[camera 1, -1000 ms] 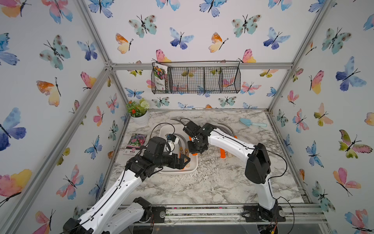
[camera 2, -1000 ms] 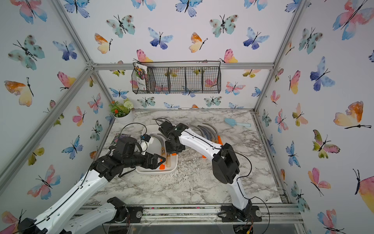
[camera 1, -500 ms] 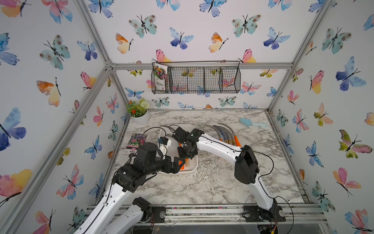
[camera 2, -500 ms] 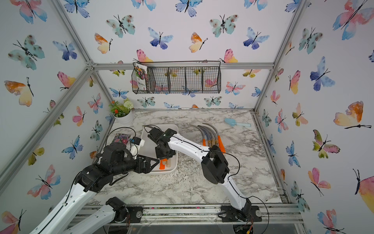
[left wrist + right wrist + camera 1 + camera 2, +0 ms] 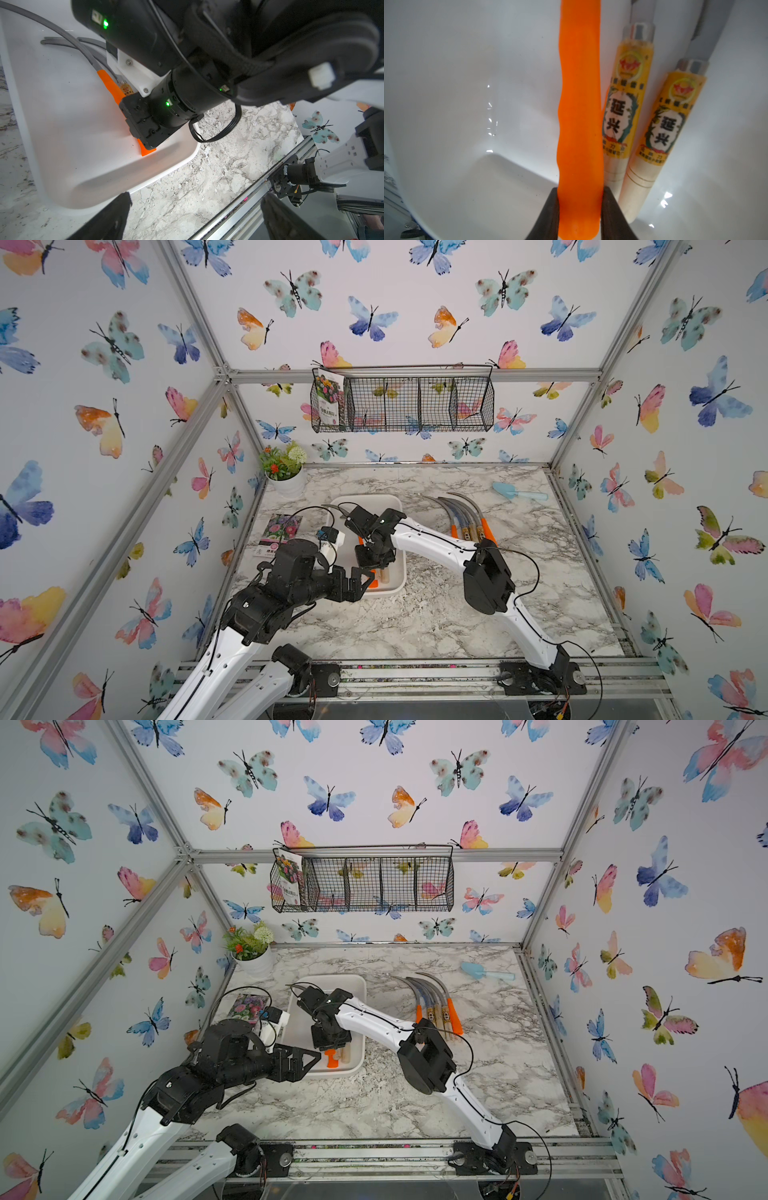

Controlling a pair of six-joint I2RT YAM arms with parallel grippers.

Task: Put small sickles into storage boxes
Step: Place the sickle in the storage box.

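The storage box is a white tray (image 5: 374,501) (image 5: 360,986) at the table's left middle. My right gripper (image 5: 371,568) (image 5: 580,191) reaches down into it, shut on the orange handle (image 5: 579,104) of a small sickle. The handle's end (image 5: 331,1057) shows near the tray's front wall. Two wooden-handled sickles (image 5: 623,108) (image 5: 668,128) lie beside it on the tray floor (image 5: 467,83). Several more sickles (image 5: 465,518) (image 5: 432,998) lie bunched on the marble to the right. My left gripper (image 5: 365,576) (image 5: 196,199) hovers open at the tray's front left corner, holding nothing.
A light blue trowel (image 5: 515,491) lies at the back right. A potted plant (image 5: 286,472) stands in the back left corner, with a seed packet (image 5: 280,531) left of the tray. A black wire basket (image 5: 403,404) hangs on the back wall. A metal rail (image 5: 415,676) runs along the front edge.
My right gripper has moved left and lower into the tray with the orange-handled sickle. The left arm has drawn back a little toward the front left, still open.
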